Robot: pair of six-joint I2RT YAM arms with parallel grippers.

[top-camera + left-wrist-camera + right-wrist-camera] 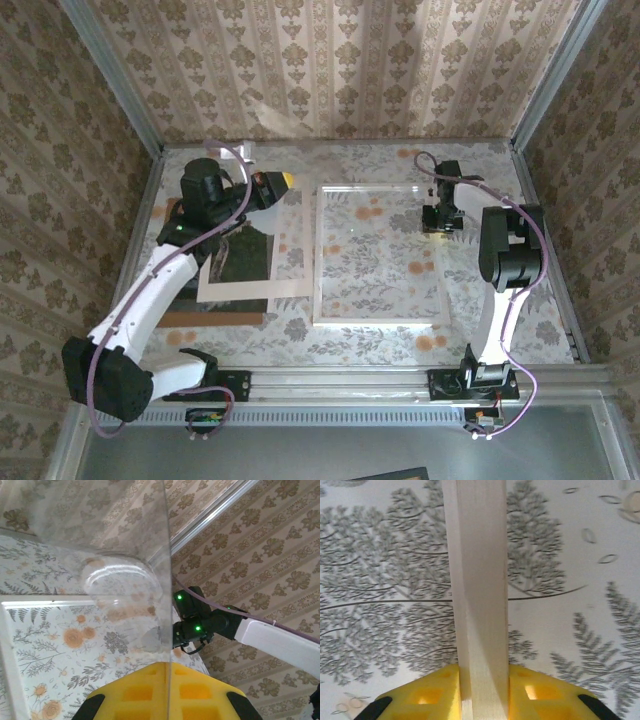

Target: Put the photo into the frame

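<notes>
one print is to be moved: the photo (248,258) lies flat just left of the frame (316,260), sticking out past the left and near edges of the white mat (250,291) and partly under my left arm (150,290); whether it sits over or under the mat i cannot tell. i judge it light, thin and floppy, easily creased or smudged, and awkward to lift from a flat surface. i would take it by a free edge or corner on the side nearest the frame, never across the face. the left gripper (167,692), just off the frame's far left corner, is clenched on the edge of a clear sheet (125,555) standing upright between its pads. the right gripper (480,695) straddles the frame's right rail, pads apparently pressed against both sides, grasping it.
</notes>
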